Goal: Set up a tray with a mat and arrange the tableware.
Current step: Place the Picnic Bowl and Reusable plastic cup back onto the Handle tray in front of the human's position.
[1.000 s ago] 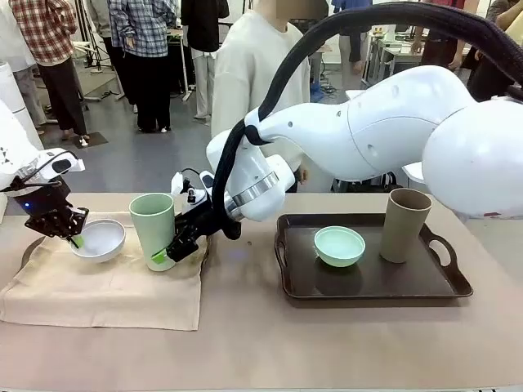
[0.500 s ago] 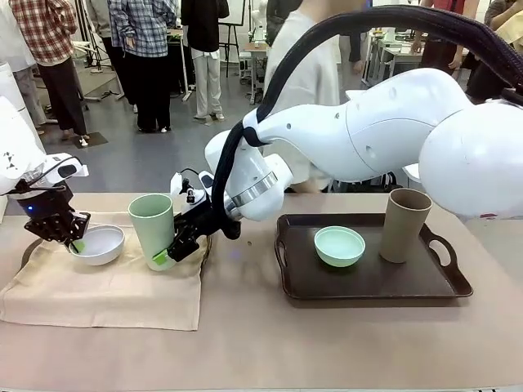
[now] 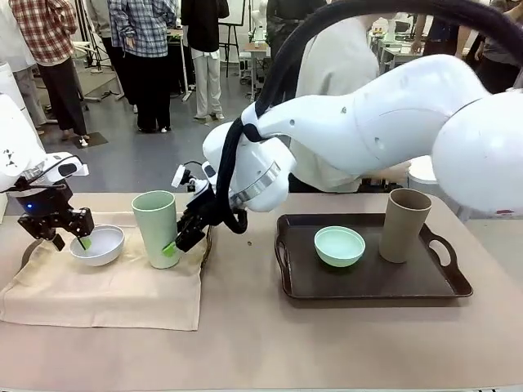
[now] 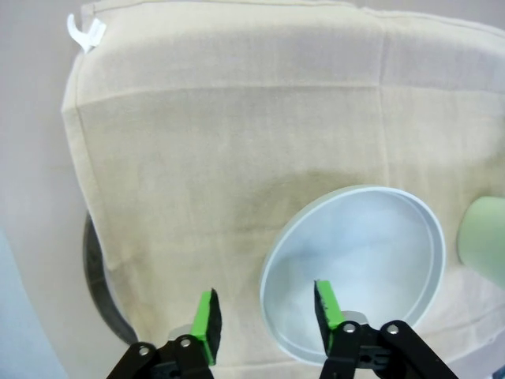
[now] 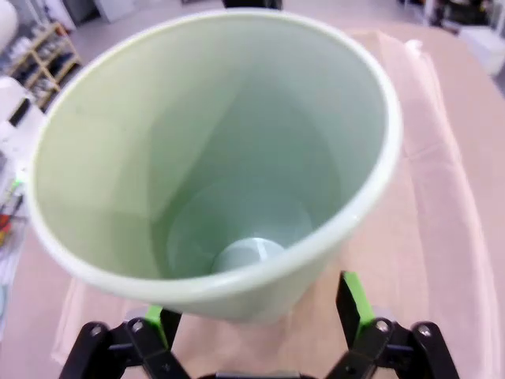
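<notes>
Green cup [image 3: 156,229] now upright on left mat [image 3: 106,290]; right gripper [image 3: 170,247] released. Left gripper [image 3: 71,242] open astride white bowl [image 3: 100,246]. Placing step; next, retract clear.

Table [image 3: 245,343] — beige mat [image 3: 106,294], dark tray [image 3: 368,279]

The tan worktop [image 3: 261,343] stretched across the near scene. A person in a pale top [image 3: 335,57] stood at its far side, right of centre. Farther off at the left, several people [image 3: 143,49] stood on a grey floor [image 3: 139,159].
</notes>
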